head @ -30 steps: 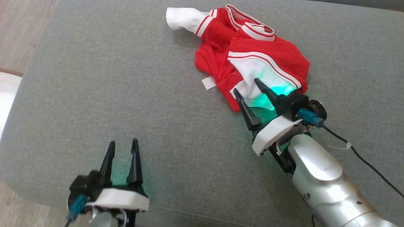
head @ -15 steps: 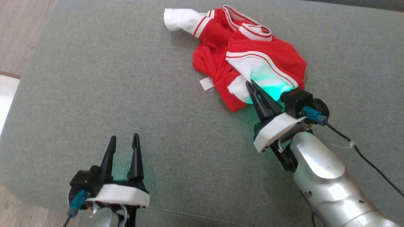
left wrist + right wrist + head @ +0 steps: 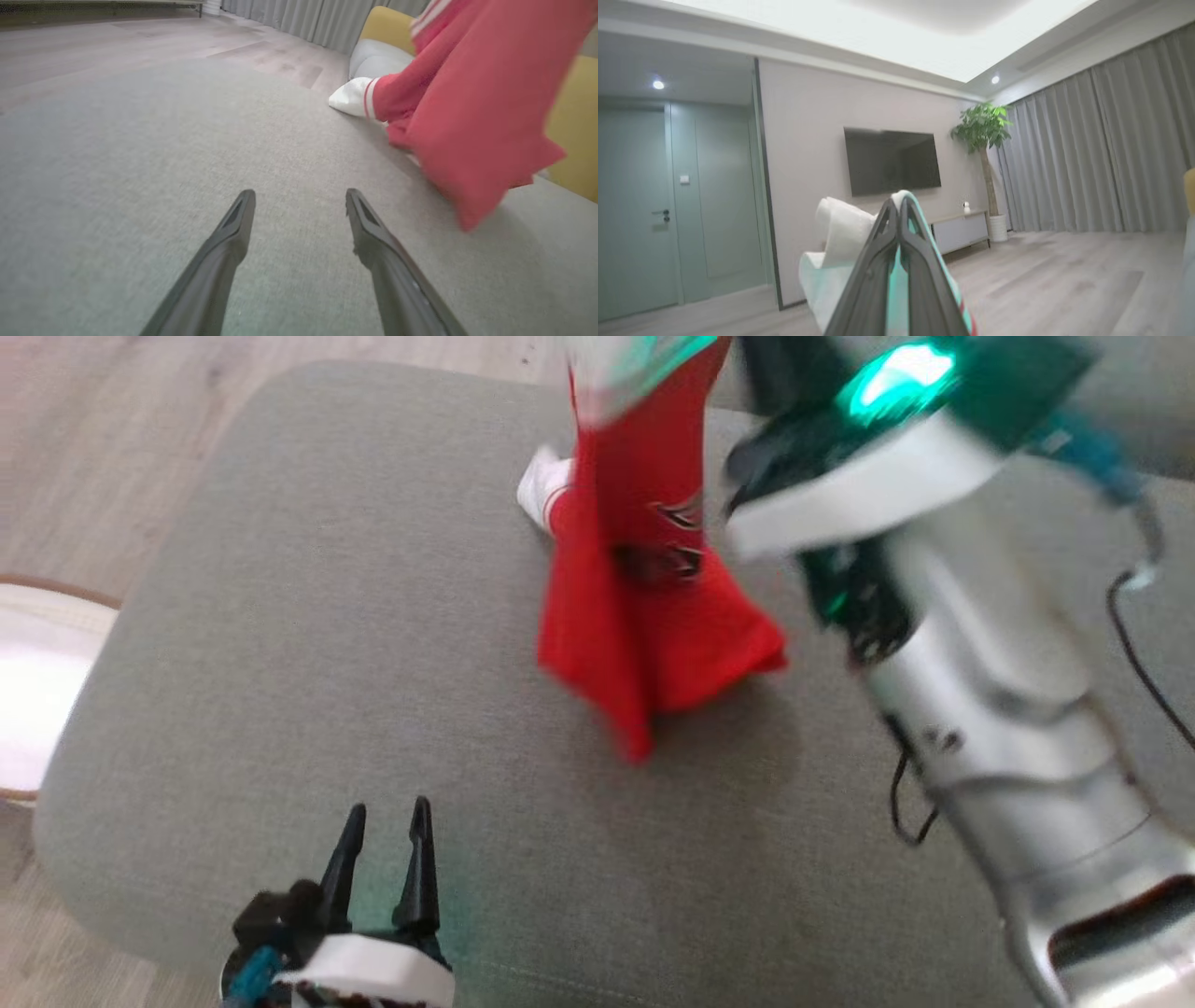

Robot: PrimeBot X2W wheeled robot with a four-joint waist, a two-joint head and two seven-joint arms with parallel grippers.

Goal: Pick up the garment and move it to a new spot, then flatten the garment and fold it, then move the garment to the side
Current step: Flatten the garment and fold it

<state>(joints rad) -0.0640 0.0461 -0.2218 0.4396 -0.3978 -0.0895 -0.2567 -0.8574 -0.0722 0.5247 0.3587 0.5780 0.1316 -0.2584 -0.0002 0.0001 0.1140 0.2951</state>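
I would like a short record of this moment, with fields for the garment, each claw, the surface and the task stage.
garment: red and white garment, hanging from the right claw; its white sleeve seems to rest on the cushion
right claw: shut on the garment, raised above the cushion
left claw: left claw open, empty, low near the cushion's front edge
surface: gray fabric cushion
task stage: garment picked up; not yet flattened or folded

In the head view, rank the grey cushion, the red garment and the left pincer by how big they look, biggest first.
1. grey cushion
2. red garment
3. left pincer
The garment hangs from the shut right pincer, raised toward the camera, so it looks bigger than it is. The order holds anyway.
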